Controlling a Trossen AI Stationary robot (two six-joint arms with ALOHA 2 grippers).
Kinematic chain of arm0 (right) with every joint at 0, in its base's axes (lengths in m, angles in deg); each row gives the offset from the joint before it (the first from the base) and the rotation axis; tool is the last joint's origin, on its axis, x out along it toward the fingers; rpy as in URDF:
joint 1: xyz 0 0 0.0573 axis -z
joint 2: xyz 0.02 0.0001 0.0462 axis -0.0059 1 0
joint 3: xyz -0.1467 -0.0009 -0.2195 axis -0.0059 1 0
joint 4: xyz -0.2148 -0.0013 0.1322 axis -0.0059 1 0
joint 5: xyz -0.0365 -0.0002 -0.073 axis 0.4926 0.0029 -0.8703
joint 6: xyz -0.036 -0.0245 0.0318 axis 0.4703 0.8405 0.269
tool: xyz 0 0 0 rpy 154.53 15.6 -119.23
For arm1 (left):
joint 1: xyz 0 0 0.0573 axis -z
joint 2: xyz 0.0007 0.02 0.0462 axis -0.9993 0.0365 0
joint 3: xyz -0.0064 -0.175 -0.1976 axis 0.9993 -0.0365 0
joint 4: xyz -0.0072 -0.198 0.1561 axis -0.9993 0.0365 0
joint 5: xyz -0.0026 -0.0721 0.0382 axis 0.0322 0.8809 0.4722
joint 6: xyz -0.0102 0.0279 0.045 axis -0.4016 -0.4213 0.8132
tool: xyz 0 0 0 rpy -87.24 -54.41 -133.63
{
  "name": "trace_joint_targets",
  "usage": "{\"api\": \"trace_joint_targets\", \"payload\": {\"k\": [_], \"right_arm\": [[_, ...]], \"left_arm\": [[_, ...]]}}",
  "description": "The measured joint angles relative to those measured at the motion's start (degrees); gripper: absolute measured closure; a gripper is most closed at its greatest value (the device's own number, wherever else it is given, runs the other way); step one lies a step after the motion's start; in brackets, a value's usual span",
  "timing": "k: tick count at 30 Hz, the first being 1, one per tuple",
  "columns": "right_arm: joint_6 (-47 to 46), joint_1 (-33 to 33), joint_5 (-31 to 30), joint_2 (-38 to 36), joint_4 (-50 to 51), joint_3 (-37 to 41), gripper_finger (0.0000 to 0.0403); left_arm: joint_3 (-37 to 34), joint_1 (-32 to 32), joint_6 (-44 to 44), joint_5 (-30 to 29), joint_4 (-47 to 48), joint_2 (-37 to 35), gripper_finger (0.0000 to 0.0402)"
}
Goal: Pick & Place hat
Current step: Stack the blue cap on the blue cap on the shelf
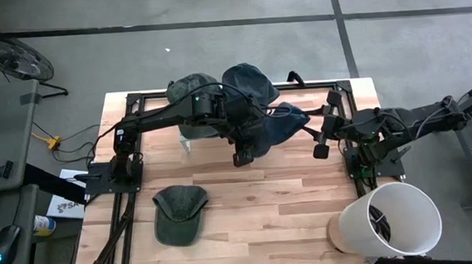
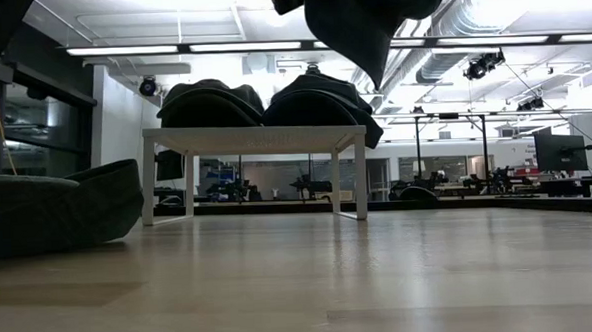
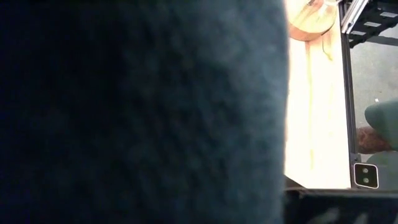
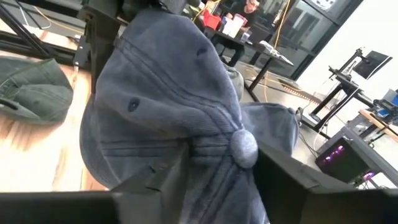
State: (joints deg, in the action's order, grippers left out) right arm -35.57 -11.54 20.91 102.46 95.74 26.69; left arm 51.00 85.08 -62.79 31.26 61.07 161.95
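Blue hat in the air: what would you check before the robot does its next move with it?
1. Blue hat off the table: ok, the low view shows it hanging clear.
2. Left gripper holding it firmly: cannot tell, fabric fills its wrist view.
3. Right gripper ready beside the hat: ok, jaws open.
4. White bucket open-topped: ok.
5. Green hat out of the way: ok, lying apart on the table.

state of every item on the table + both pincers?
blue cap: lifted off the table, held by the left pincer
green cap: flat on the table, untouched
two caps on the small white stand: resting on top
white bin: standing upright
right pincer: beside the blue cap
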Motion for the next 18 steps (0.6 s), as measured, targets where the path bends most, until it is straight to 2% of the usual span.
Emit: {"api": "trace_joint_targets", "payload": {"k": [11, 15, 18], "right_arm": [[0.17, 0.0, 0.33, -0.09, -0.08, 0.0, 0.0386], [-0.07, 0.0, 2.02, -0.21, -1.3, 0.0, 0.0387], [-0.13, 0.0, 2.62, -0.21, -2.73, 0.0, 0.0392]], "left_arm": [[0.02, -0.02, -0.02, -0.03, -0.09, 0.0, 0.0396], [0.02, 0.0, -0.02, 0.0, -0.06, 0.0, 0.0391], [0.04, -0.02, -0.02, -0.01, -0.15, 0.0, 0.0366]]}}
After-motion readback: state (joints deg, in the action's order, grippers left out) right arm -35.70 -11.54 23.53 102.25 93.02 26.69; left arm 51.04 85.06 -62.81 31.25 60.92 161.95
